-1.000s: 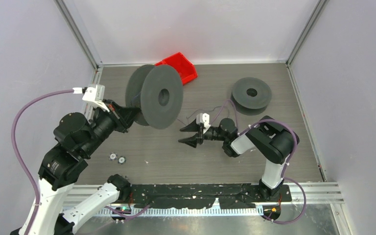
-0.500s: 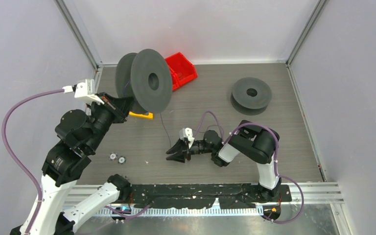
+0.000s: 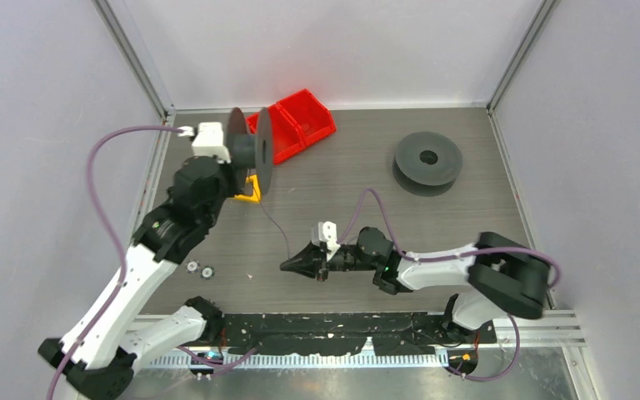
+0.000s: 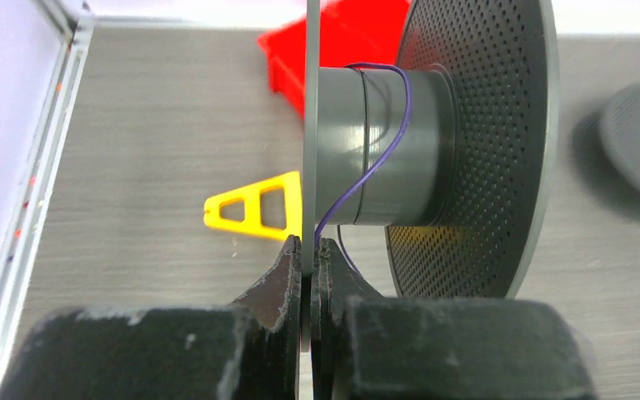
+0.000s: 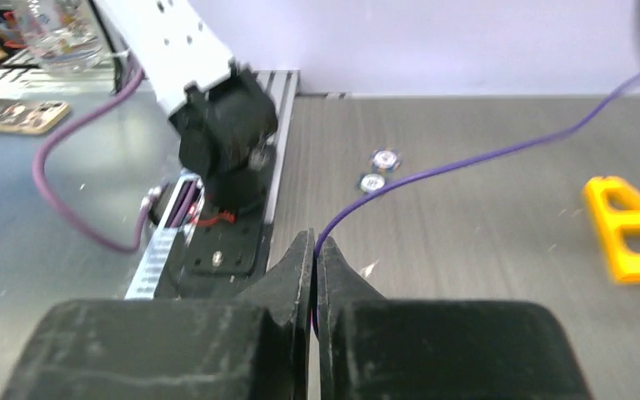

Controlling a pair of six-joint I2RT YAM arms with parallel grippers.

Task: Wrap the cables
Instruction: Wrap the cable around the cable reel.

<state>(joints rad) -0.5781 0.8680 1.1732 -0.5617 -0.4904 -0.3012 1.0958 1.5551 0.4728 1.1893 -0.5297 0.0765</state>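
The left pincer (image 4: 309, 254) pinches the spool (image 4: 467, 150) by its thin rim. The cable (image 4: 383, 154) loops round the spool's core and crosses the bench (image 3: 467, 225) to the right pincer (image 5: 314, 250), which pinches it. Red bins (image 3: 304, 121) stand just behind.

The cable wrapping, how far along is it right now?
Started: about one turn of thin purple cable sits on the hub of the spool. In hand: left tool is shut on the spool's flange, right tool shut on the cable. Left: winding in the loose length between them; the second spool lies apart.
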